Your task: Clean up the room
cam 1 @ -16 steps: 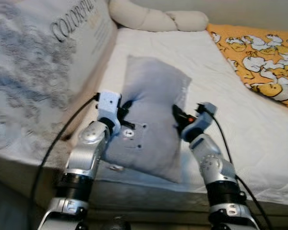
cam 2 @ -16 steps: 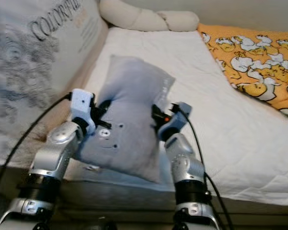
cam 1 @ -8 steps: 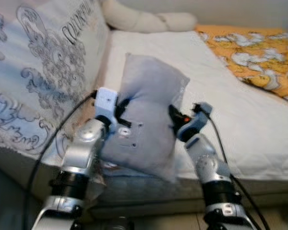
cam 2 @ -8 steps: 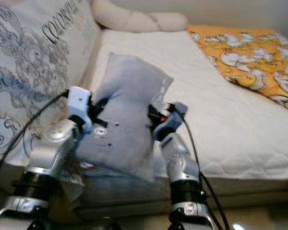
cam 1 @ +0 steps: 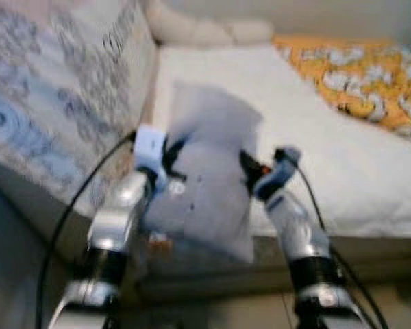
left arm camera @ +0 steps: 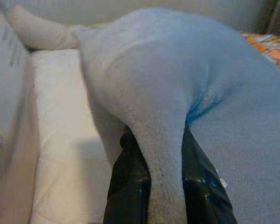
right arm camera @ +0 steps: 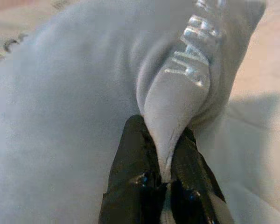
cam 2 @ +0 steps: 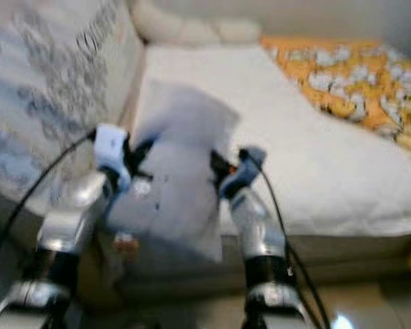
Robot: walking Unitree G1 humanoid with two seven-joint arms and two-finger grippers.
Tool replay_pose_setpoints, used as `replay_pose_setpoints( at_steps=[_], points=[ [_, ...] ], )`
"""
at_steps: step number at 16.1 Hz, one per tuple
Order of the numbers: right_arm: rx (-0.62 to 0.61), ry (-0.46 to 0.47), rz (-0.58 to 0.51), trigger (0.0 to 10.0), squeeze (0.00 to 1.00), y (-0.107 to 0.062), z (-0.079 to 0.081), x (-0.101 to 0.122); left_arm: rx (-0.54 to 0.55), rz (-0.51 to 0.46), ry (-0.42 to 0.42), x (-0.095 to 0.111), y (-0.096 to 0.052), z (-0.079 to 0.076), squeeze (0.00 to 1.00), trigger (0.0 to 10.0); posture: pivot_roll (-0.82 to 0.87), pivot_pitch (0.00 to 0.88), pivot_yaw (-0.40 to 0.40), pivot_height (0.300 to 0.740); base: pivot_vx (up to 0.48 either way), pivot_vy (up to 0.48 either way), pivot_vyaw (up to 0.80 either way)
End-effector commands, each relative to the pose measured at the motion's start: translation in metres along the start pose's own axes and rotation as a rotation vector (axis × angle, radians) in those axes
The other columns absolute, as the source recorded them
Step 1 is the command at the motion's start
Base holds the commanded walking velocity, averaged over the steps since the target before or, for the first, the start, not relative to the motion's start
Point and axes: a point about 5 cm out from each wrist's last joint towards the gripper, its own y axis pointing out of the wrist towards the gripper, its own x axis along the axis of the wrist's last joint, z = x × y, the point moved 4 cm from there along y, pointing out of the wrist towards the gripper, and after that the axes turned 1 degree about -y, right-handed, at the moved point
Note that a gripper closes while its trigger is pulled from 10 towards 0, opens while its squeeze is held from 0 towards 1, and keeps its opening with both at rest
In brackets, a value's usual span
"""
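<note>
A grey pillow (cam 1: 212, 171) hangs between my two arms, above the near edge of the bed (cam 1: 342, 164). My left gripper (cam 1: 175, 147) is shut on the pillow's left edge; in the left wrist view a fold of grey fabric (left arm camera: 165, 154) is pinched between the black fingers (left arm camera: 130, 186). On the pillow's right edge my right gripper (cam 1: 246, 164) is shut too, and the right wrist view shows its fingers (right arm camera: 135, 182) squeezing a fold with silver lettering (right arm camera: 191, 56). The head views are blurred.
A large patterned cushion (cam 1: 61, 103) leans along the left side of the bed. A cream bolster (cam 1: 205, 31) lies at the far end. An orange patterned blanket (cam 1: 363, 82) covers the right part. White mattress lies open beyond the pillow.
The whole picture has shifted and blurred, so the camera has moved. The pillow stays held between both grippers, now a little higher off the mattress edge.
</note>
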Motion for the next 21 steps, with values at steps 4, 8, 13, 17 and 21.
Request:
replay_pose_setpoints(
  at_steps=[4, 8, 13, 17, 21],
  points=[
    [0.0, -0.024, -0.025, 10.0, 0.0, 0.001, 0.001, 0.006, 0.006, -0.042, 0.014, 0.012, 0.002, 0.001, 0.0, 10.0, 0.18, 0.0, -0.013, 0.74, 0.264, 0.0, 0.0],
    [-0.007, -0.03, -0.021, 10.0, 0.0, 0.001, -0.001, 0.004, 0.002, -0.039, 0.015, 0.011, 0.002, 0.001, 0.0, 10.0, 0.18, 0.0, -0.013, 0.74, 0.27, 0.0, 0.0],
    [0.016, -0.021, -0.002, 10.0, 0.0, 0.002, 0.0, 0.005, 0.02, -0.041, 0.013, 0.011, 0.001, 0.004, 0.0, 10.0, 0.18, 0.0, -0.019, 0.74, 0.289, 0.0, 0.31],
    [0.023, -0.031, 0.023, 10.0, 0.0, 0.005, 0.001, 0.002, 0.047, -0.041, 0.016, 0.011, -0.001, 0.009, 0.0, 10.0, 0.19, 0.0, -0.025, 0.74, 0.29, 0.0, 0.39],
    [0.078, -0.074, 0.05, 10.0, 0.0, 0.007, 0.011, -0.003, 0.057, -0.042, 0.016, 0.011, -0.001, 0.012, 0.0, 10.0, 0.19, 0.0, -0.027, 0.74, 0.292, 0.0, 0.53]
  ],
)
